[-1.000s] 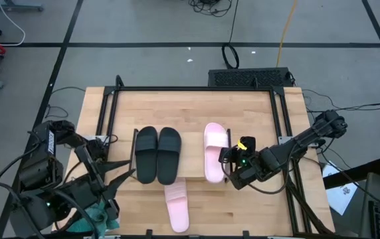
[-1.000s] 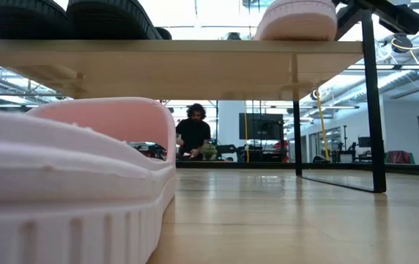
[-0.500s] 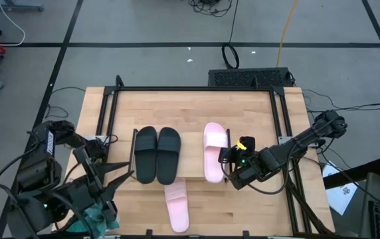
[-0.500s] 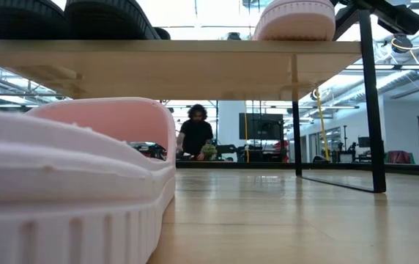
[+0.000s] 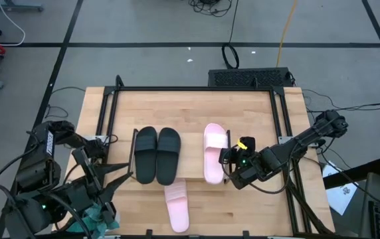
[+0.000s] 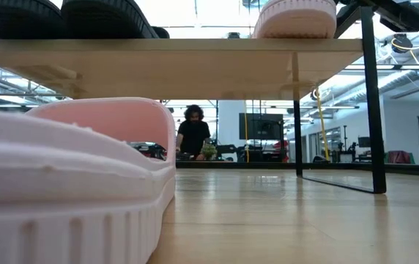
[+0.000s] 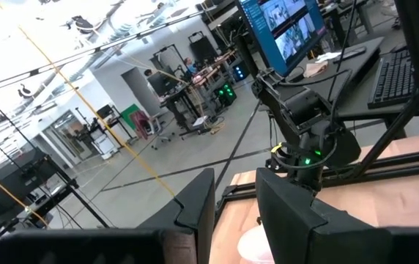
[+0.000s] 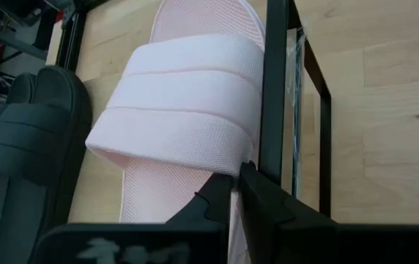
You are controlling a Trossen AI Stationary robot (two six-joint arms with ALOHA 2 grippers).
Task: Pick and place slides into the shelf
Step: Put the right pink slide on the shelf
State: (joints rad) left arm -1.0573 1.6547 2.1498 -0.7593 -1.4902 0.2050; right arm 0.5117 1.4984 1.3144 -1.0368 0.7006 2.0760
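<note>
The shelf (image 5: 191, 159) stands mid-table, and its board (image 6: 195, 66) carries two black slides (image 5: 157, 154) side by side on the left and one pink slide (image 5: 215, 151) on the right. A second pink slide (image 5: 177, 206) lies sole-down on the table in front of the shelf, large in the low view (image 6: 70, 176). My right gripper (image 5: 224, 160) is shut at the right side of the shelved pink slide (image 8: 180, 110), beside the shelf's black post (image 8: 272, 88). My left gripper (image 5: 125, 174) hovers open off the shelf's left end, its fingers (image 7: 290, 213) holding nothing. My right gripper's shut fingertips (image 8: 228, 187) stand at the pink slide's right side edge, by the strap's corner (image 8: 220, 165). They slant down from the table's right. I cannot tell whether they touch it. The slide lies flat on the shelf's board.
Black rails (image 5: 110, 119) frame the wooden tabletop (image 5: 196, 109) on the left, far and right sides. Something teal (image 5: 97, 216) sits by the left arm at the near left corner. A person (image 6: 193, 136) is far off in the room beyond the table.
</note>
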